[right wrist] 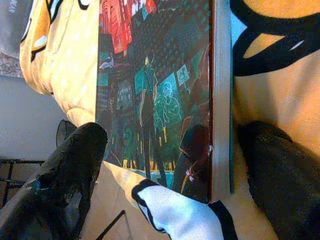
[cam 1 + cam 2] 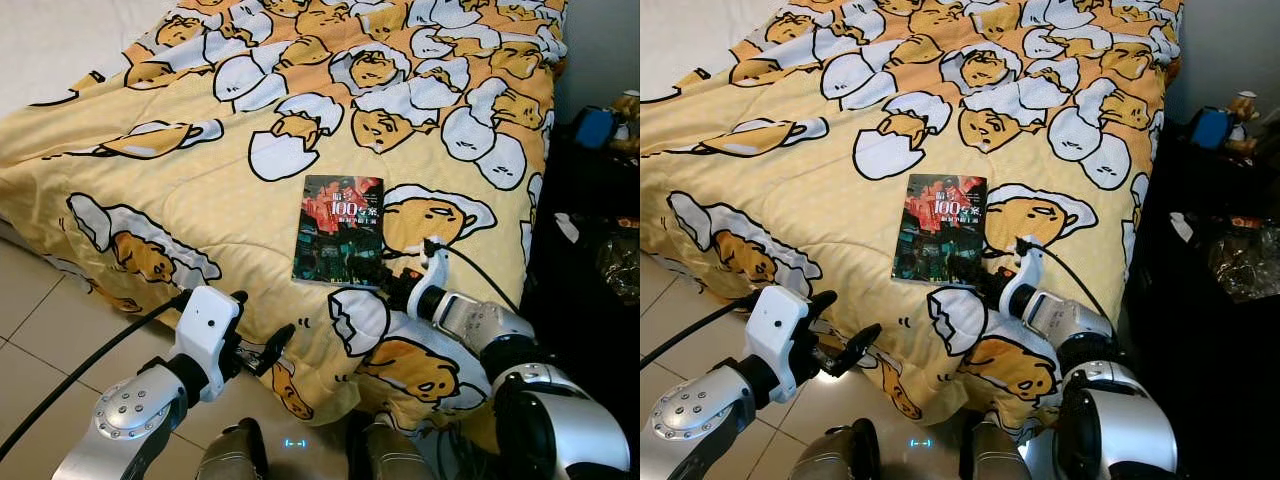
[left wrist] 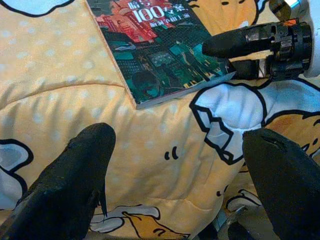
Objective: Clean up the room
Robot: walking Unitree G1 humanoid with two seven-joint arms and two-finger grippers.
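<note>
A dark paperback book [image 2: 340, 228] with "100" on its cover lies flat on the yellow egg-print quilt [image 2: 190, 200], near the bed's front edge. My right gripper [image 2: 365, 275] is at the book's near right corner and open. In the right wrist view one finger [image 1: 70, 170] lies over the cover and the other [image 1: 280, 170] rests on the quilt beside the book's [image 1: 160, 100] edge. My left gripper [image 2: 262, 318] hovers open in front of the quilt's hanging side, left of and below the book [image 3: 160, 55], holding nothing.
The bed fills the middle of the view, with pale floor tiles [image 2: 40, 330] to its left. On the right a dark surface holds clutter: a blue object [image 2: 592, 125] and a crinkled clear bag [image 2: 620, 265]. My black cable [image 2: 80, 370] trails off to the left.
</note>
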